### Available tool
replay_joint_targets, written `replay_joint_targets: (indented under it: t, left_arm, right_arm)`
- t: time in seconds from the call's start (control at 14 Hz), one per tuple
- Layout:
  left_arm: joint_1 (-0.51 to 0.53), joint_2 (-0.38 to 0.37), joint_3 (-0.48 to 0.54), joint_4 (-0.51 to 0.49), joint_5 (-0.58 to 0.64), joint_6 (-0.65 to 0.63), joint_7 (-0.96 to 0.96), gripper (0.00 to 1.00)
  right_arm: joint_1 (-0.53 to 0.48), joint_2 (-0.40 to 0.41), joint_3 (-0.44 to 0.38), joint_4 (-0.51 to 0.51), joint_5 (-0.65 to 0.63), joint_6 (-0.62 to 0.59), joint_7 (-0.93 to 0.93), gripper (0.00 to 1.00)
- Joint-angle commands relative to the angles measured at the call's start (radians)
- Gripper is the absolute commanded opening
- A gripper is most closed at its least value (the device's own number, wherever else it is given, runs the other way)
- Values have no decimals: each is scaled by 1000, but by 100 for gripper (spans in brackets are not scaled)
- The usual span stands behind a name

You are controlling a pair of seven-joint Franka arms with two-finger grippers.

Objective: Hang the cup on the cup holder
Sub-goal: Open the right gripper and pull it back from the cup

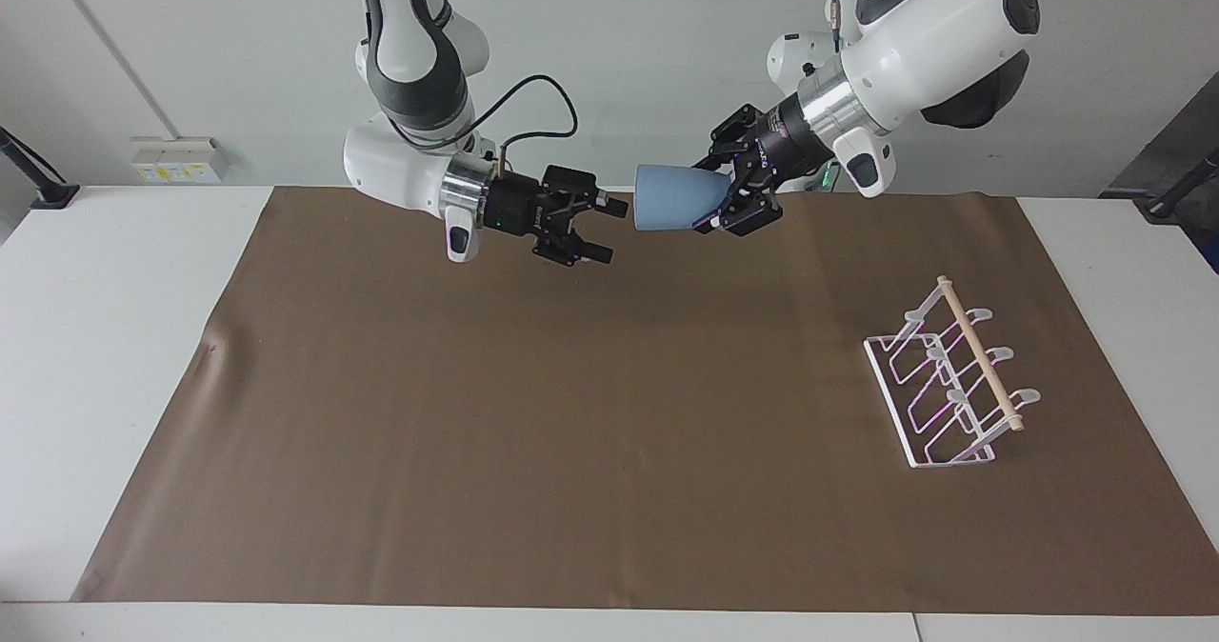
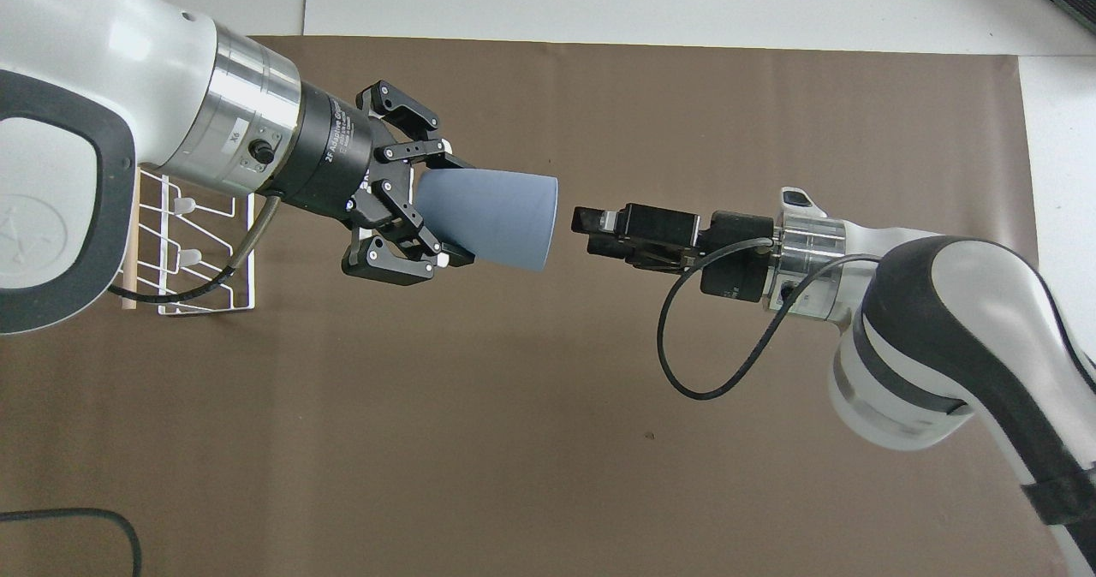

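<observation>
The cup (image 1: 678, 198) lies on its side in the air over the middle of the brown mat (image 1: 609, 413), narrow base gripped in the left gripper (image 1: 729, 206), whose jaws are clamped on it. Its open mouth faces the right gripper (image 1: 602, 230), just apart from the rim with jaws spread and empty. The cup holder (image 1: 952, 375) stands on the surface toward the left arm's end, farther from the robots; the left arm is clearly the nearer one.

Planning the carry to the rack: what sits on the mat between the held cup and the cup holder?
Nothing: in the facing view only bare brown mat lies between the cup, held in the left tool, and the cup holder.
</observation>
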Motion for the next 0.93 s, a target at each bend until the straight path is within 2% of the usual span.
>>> replay_joint_targets:
  t: [0.0, 0.36, 0.64, 0.86]
  left_arm:
    - [16, -54, 9, -70, 41, 6, 17, 0]
    - [17, -80, 9, -127, 162, 12, 85, 0]
    - [16, -94, 9, -163, 329, 57, 135, 0]
    - [17, -132, 9, -237, 436, 60, 230, 0]
  right_arm:
    - [-76, -32, 0, 15, -189, -74, 81, 100]
    - [-168, -21, 0, 139, -598, -178, 264, 100]
    - [-184, -19, 0, 169, -913, -183, 304, 100]
    - [-173, -18, 5, 198, -1224, -180, 356, 100]
